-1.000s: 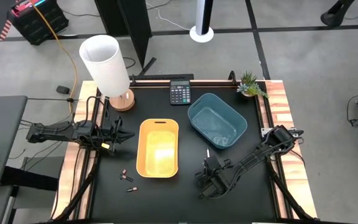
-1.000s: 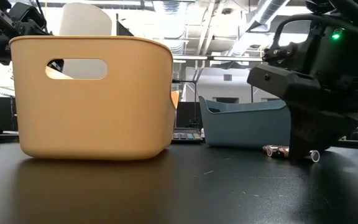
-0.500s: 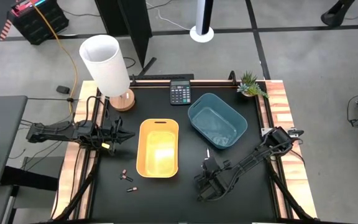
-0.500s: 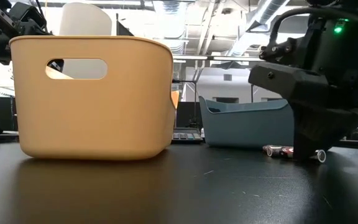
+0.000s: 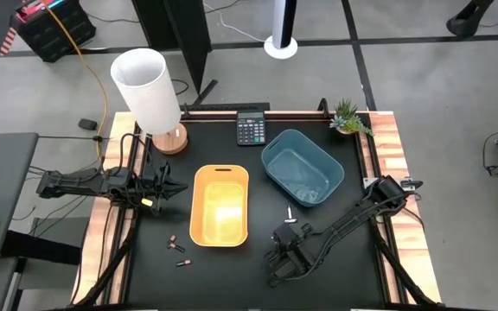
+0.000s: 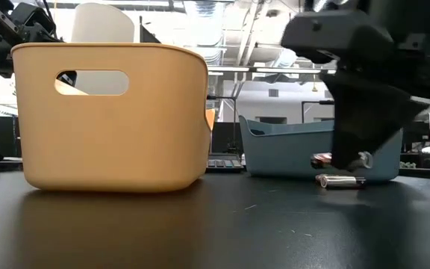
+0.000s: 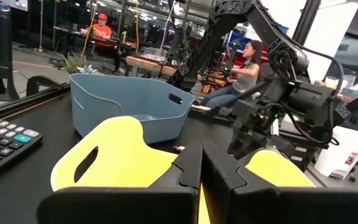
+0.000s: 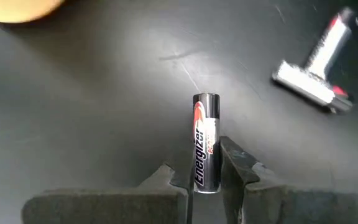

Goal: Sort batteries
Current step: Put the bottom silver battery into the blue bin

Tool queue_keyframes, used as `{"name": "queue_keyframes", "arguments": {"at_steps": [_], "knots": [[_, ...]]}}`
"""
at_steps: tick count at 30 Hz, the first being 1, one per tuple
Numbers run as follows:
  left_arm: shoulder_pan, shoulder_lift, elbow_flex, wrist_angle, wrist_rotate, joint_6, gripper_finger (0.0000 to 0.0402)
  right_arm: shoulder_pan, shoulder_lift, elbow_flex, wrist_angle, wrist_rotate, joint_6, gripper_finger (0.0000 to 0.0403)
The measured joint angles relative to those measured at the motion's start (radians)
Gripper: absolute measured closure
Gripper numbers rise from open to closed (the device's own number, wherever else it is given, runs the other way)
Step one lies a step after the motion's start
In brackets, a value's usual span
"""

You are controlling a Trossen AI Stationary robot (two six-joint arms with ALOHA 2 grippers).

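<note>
My right gripper (image 5: pixel 281 259) is near the table's front, right of the yellow bin (image 5: pixel 220 206), and is shut on a silvery Energizer battery (image 8: pixel 206 143). Two more silvery batteries (image 8: pixel 319 68) lie on the black table just beyond it; they also show in the high view (image 5: pixel 290 218) in front of the blue bin (image 5: pixel 302 166). Three dark batteries (image 5: pixel 179 250) lie on the table left of the yellow bin's near end. My left gripper (image 5: pixel 167 184) hovers shut and empty at the table's left edge. My right gripper pinches the battery's near end (image 8: pixel 205 177) between its two fingers; the battery lies along the fingers and sticks out forward past them. In the low view the gripper (image 6: pixel 360 159) is above the table, with the battery lifted clear.
A black calculator (image 5: pixel 250 130) and a small plant (image 5: pixel 349 117) stand at the far edge. A white lamp (image 5: pixel 148 91) on a wooden base stands at the far left corner. Bare black table lies along the near edge.
My right gripper has gone a little toward the table's near left and has risen off the table, taking one silvery battery up with it. The other two silvery batteries stay on the table.
</note>
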Motion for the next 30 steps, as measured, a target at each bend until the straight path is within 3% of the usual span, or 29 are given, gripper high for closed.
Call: {"name": "queue_keyframes", "arguments": {"at_steps": [6,14,23,30], "knots": [[0.000,0.000,0.000,0.000,0.000,0.000,0.0401,-0.031,-0.017,0.060,-0.021,0.055,-0.128,0.0342],[0.000,0.000,0.000,-0.003,-0.001,-0.011,0.0401,-0.105,-0.104,0.150,-0.188,0.141,-0.268,0.0342],[0.000,0.000,0.000,-0.012,0.017,-0.011,0.0401,-0.250,-0.249,0.161,-0.572,0.168,-0.327,0.0342],[0.000,0.000,0.000,-0.039,0.044,0.000,0.0399,-0.382,-0.354,0.055,-0.503,0.136,-0.543,0.0342]]}}
